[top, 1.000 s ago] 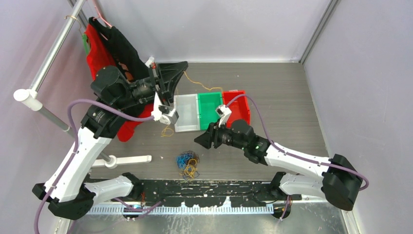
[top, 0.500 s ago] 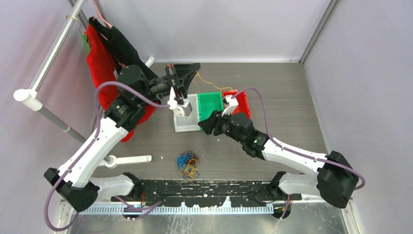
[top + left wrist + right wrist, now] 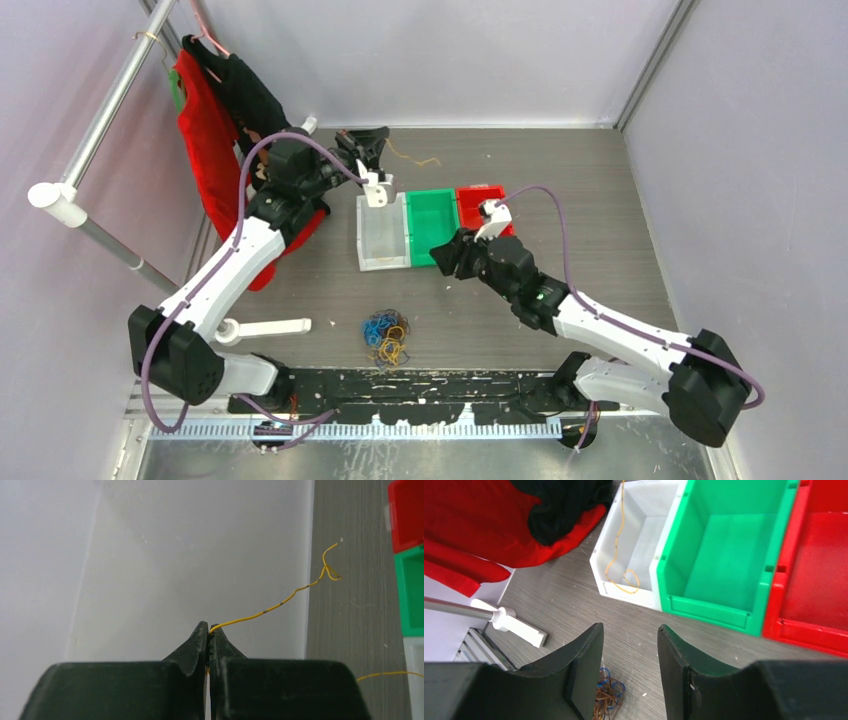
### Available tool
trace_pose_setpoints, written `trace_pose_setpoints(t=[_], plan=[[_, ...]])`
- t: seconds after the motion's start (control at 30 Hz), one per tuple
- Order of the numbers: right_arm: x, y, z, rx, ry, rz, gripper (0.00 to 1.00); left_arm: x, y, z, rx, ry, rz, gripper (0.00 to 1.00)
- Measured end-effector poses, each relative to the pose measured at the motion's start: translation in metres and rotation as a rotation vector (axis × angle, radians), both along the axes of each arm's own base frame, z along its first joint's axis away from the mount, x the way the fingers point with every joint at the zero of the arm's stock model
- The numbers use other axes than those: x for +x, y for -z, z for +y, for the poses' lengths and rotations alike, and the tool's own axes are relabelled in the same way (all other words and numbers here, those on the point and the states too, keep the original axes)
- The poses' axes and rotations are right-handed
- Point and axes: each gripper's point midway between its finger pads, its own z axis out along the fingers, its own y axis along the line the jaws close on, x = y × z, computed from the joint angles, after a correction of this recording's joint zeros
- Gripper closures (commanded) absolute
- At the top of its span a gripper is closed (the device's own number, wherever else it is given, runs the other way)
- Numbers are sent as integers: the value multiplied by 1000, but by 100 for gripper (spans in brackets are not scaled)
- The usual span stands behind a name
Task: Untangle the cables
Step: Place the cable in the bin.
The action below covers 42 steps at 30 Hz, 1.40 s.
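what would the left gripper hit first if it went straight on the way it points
Probably the pale wall: the left gripper, jaws shut on a yellow cable, faces it with nothing visible between, though depth is unclear.

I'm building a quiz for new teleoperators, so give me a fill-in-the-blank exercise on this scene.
1. The left end effector is shut on a thin ___ cable.
2. The right end effector is ___ and holds nothing.
3. The middle bin of the three is ___.
Missing words: yellow; open; green.
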Motion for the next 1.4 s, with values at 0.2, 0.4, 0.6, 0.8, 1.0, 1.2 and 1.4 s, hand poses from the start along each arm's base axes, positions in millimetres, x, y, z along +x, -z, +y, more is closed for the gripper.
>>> trace_pose_setpoints(t=[0.2, 0.4, 0.6, 0.8, 1.0, 1.2, 1.4], plan=[[-11, 11, -21, -36, 34, 21, 46, 17, 43, 22, 58, -66, 55, 100], [-16, 21, -39, -78, 74, 48, 46, -2, 81, 28, 163, -40, 87, 100], [-17, 26, -49, -103, 101, 64, 45, -26, 112, 37, 364, 14, 75, 100], [-17, 31, -53, -120, 108, 82, 45, -36, 144, 48, 514, 37, 99, 100], [-18, 34, -55, -132, 111, 93, 45, -39, 158, 49, 596, 68, 53, 100], [-18, 35, -56, -130, 114, 96, 45, -38, 183, 36, 660, 113, 58, 100], [-16, 35, -58, -128, 123, 96, 45, -36, 220, 6, 717, 172, 91, 100]])
